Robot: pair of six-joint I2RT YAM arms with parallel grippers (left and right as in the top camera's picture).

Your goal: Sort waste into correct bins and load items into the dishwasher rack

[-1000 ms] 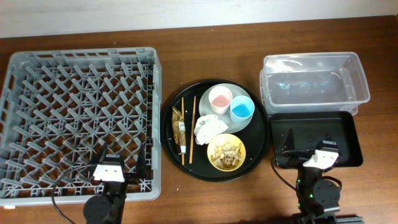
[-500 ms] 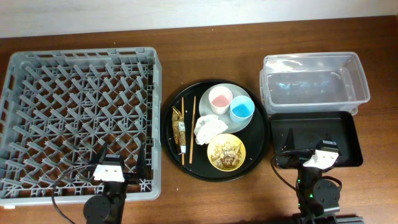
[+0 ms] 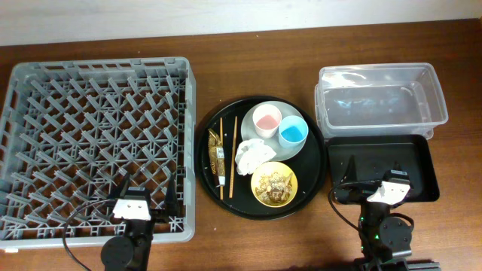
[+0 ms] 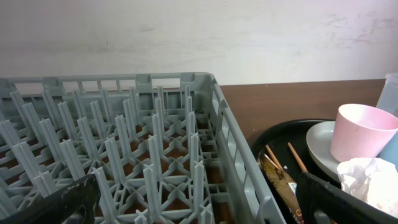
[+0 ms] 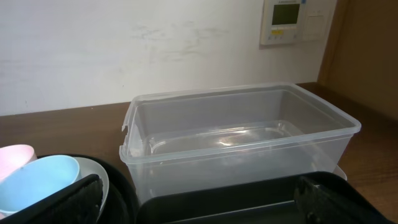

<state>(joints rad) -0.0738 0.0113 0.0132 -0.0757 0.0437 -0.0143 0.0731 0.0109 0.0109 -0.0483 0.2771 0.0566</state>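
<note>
Low at the near edge, the left gripper (image 3: 148, 194) is held agape over the square grey plastic rack (image 3: 90, 98), the right gripper (image 3: 376, 173) likewise, seemingly over the shallow black rectangular tray (image 3: 416, 156), crumpled white tissue (image 3: 252, 154) untouched between them.

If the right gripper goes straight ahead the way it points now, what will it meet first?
Most likely the near wall of the clear tub, straight ahead of the open right gripper. The black tray lies lower, seemingly under its path, though depth is hard to judge.
</note>
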